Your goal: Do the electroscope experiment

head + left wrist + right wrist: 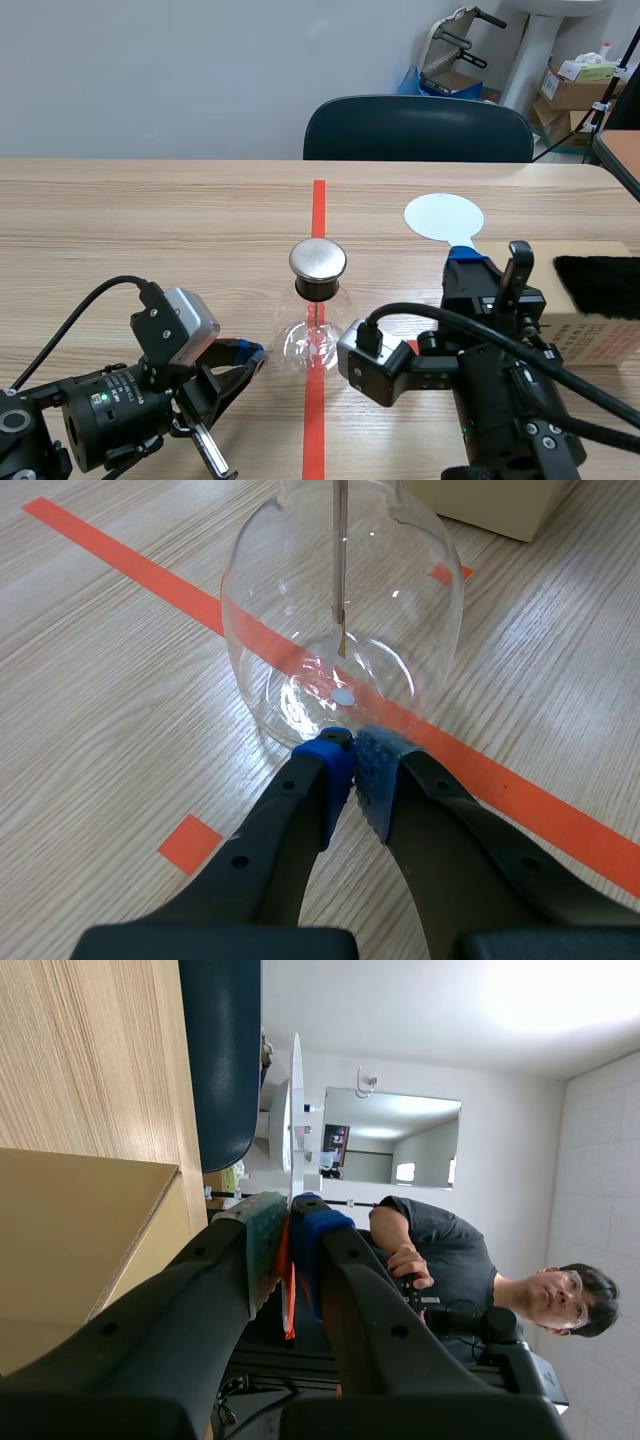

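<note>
— Where's the electroscope?
— The clear glass electroscope flask with a round silver metal cap (318, 318) stands upright on the light wooden worktop (150, 230). It sits right on the long orange-red tape line (318, 205), between the two arms. A thin metal rod (340, 570) hangs down inside it.
— And the left gripper?
— The left gripper (350, 750) lies low over the worktop. Its fingers are closed together on nothing, and the blue pads meet right at the foot of the flask. I can't tell whether they touch the glass.
— The right one?
— The right gripper (290, 1235) is on the flask's other side, turned on its side. Its fingers are clamped on the stem of a flat white round disc (443, 216). The disc stands out ahead of the fingers, apart from the silver cap.
— Anything else around?
— A brown cardboard box (600, 335) sits near the worktop's right edge with a black furry cloth (598, 286) on top of it. A dark teal chair (418, 128) stands at the far side. The right wrist view also catches a person in a dark shirt (445, 1260) beyond the gripper.
</note>
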{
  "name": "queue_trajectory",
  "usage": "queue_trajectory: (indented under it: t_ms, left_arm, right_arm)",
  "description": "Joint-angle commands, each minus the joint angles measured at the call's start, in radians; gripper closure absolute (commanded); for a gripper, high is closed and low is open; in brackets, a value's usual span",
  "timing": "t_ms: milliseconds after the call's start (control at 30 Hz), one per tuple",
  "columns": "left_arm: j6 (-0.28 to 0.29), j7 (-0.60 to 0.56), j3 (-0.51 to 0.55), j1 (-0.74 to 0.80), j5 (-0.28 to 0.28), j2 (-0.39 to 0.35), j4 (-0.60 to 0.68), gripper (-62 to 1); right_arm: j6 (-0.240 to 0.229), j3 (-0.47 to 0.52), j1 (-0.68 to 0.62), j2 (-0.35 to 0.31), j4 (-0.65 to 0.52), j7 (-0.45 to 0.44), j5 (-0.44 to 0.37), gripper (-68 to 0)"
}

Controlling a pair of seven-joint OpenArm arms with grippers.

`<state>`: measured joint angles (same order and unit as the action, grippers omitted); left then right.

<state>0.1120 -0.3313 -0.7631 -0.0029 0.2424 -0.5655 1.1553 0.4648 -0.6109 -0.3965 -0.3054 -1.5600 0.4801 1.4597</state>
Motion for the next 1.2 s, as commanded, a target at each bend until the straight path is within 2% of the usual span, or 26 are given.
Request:
queue_trajectory:
  t_ms: [0, 300, 533, 1167]
  left_arm:
    - [0.002, -0.016, 0.008, -0.003, 0.0, 0.003, 0.007, -5.3]
    - [0.0, -0.016, 0.008, -0.003, 0.0, 0.003, 0.007, -5.3]
    - [-0.04, -0.016, 0.008, -0.003, 0.0, 0.003, 0.007, -5.3]
    - [-0.043, -0.016, 0.008, -0.003, 0.0, 0.003, 0.007, -5.3]
  right_arm:
    - [0.014, 0.002, 0.014, -0.005, -0.021, 0.004, 0.001, -0.8]
    - [0.014, 0.002, 0.014, -0.005, -0.021, 0.004, 0.001, -0.8]
    - [0.014, 0.002, 0.014, -0.005, -0.021, 0.004, 0.001, -0.8]
    - [0.014, 0.002, 0.014, -0.005, -0.021, 0.004, 0.001, -0.8]
